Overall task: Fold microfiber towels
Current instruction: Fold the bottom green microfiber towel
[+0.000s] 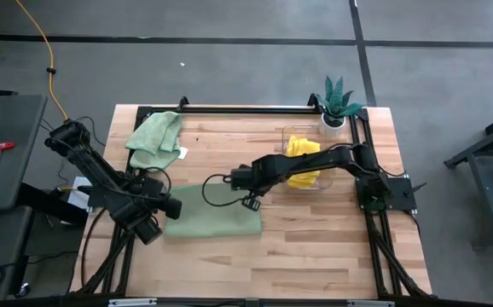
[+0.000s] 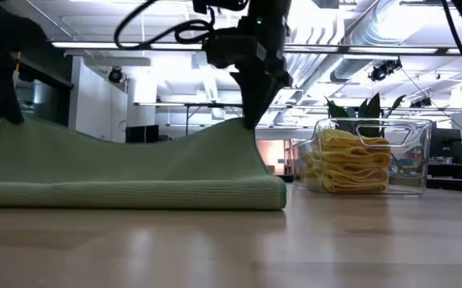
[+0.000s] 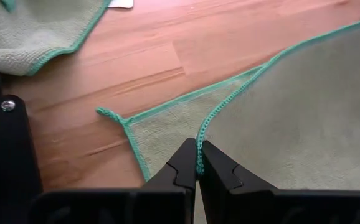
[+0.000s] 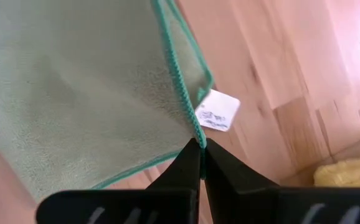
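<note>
Bimanual fold of a sage-green towel (image 1: 217,217), which lies near the middle of the table (image 1: 315,256), partly doubled over. The left gripper (image 3: 198,169) has its fingers pressed together on the towel's stitched hem at the corner farthest from the clear bin (image 1: 308,158). The right gripper (image 4: 202,149) pinches the hem of the corner nearer the bin, beside the white care label (image 4: 217,113). Both corners are raised off the wood.

Progress, as judged: yellow towels (image 2: 351,162) sit folded in the bin; a second green towel (image 1: 154,136) lies crumpled well away from the bin, not yet folded; the towel in hand appears to be mid-fold.

The low view shows the doubled edge resting flat and the right-hand corner lifted into a peak, which the high view flattens. Only the wrist views show hem between the fingertips. The high view shows the crumpled towel and a potted plant (image 1: 337,102) just behind the bin.
</note>
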